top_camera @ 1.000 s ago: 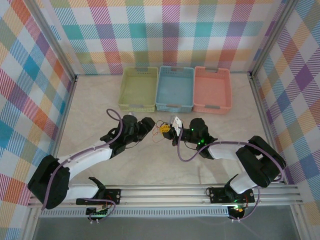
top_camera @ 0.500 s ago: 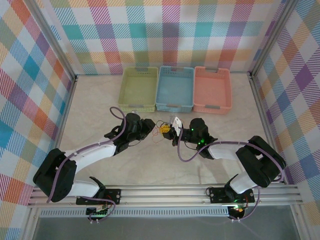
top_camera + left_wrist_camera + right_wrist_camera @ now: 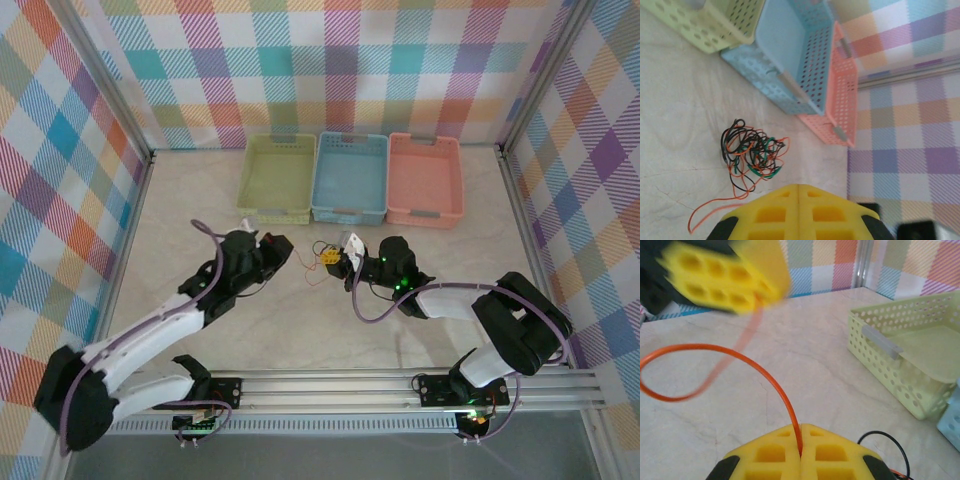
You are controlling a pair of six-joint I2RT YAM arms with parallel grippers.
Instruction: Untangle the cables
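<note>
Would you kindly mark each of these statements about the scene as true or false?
1. Three baskets stand in a row at the far side of the table: a green basket, a blue basket and a pink basket. True.
2. The tangle of cables lies inside the blue basket. False: it lies on the table in front of the baskets.
3. The right gripper is shut on an orange cable. True.
4. The left gripper stands wide open. False: its yellow fingers are shut, and in the right wrist view the orange cable runs up to them.
</note>
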